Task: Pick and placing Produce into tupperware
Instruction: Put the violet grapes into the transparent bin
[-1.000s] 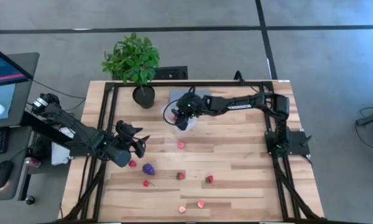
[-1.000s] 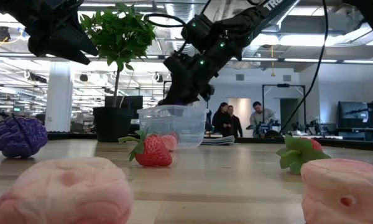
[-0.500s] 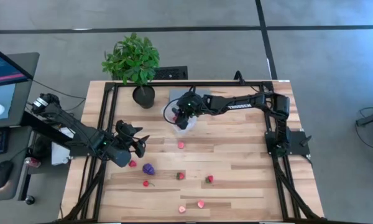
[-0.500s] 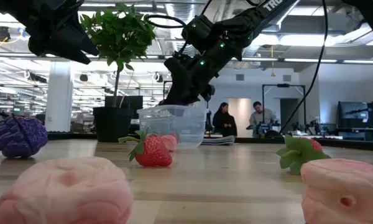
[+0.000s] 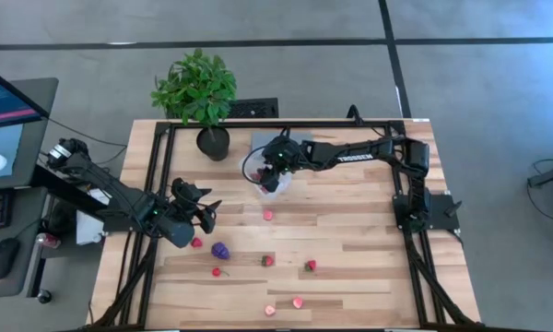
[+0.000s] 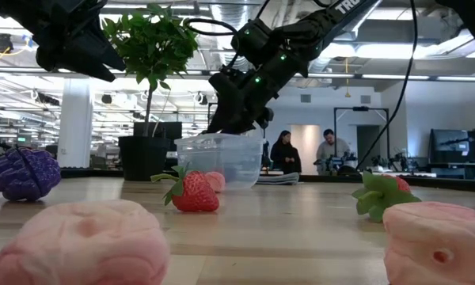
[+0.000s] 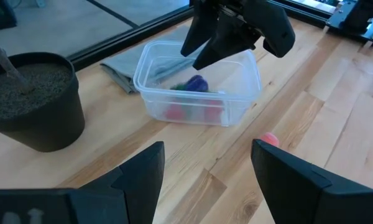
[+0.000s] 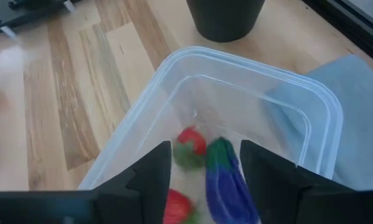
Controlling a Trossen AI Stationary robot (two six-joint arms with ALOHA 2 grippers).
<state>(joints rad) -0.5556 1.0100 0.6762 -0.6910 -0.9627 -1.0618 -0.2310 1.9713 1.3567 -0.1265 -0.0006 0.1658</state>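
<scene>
Tupperware (image 8: 248, 118) sits right under my right tool (image 8: 205, 163), whose fingers are spread and empty above its rim. Inside I see two red strawberries (image 8: 189, 142) and a purple piece (image 8: 227, 180). The box stands on the bench (image 5: 350, 231) beside the potted plant (image 5: 198, 92), partly on a grey cloth (image 7: 121, 65). My left tool (image 7: 205, 165) hangs open near the left edge, with loose fruit (image 5: 267, 215) scattered over the front.
</scene>
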